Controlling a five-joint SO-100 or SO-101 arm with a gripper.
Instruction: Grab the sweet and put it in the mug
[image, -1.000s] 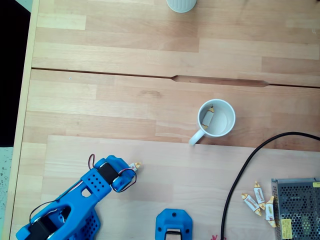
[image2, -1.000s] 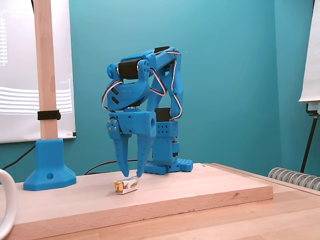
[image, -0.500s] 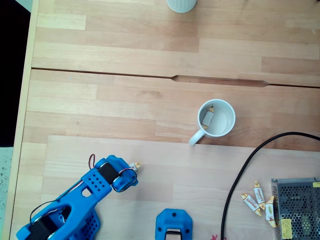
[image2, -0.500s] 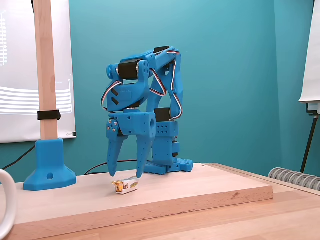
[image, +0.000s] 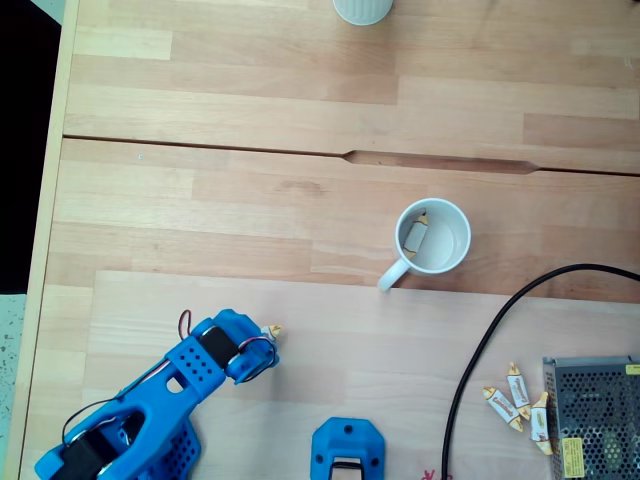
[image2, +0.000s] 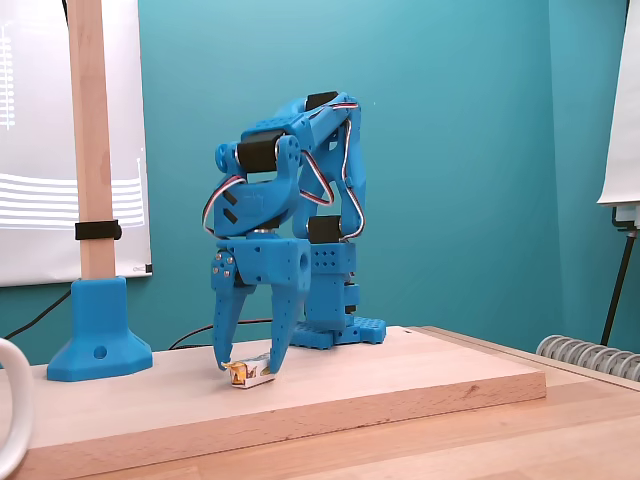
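Observation:
The sweet (image2: 250, 373), white wrapper with yellow twisted ends, lies on the raised wooden board. My blue gripper (image2: 247, 366) stands open over it, one fingertip on each side and both low by the board. From above, one twisted end of the sweet (image: 272, 331) pokes out from under the blue arm (image: 190, 375) at the lower left. The white mug (image: 452, 240) stands to the upper right of the arm, handle toward the lower left. Another wrapped sweet (image: 414, 236) lies inside it. In the side view, the mug's handle (image2: 12, 410) shows at the left edge.
A ribbed white cup (image: 362, 8) stands at the top edge. Three more sweets (image: 516, 397) lie at lower right beside a metal mesh box (image: 595, 415) and a black cable (image: 480, 350). A wooden post in a blue foot (image2: 98, 340) stands left of the arm.
The gripper opened wider and came down, so its fingertips now straddle the sweet near the board. The sweet and mug have not moved.

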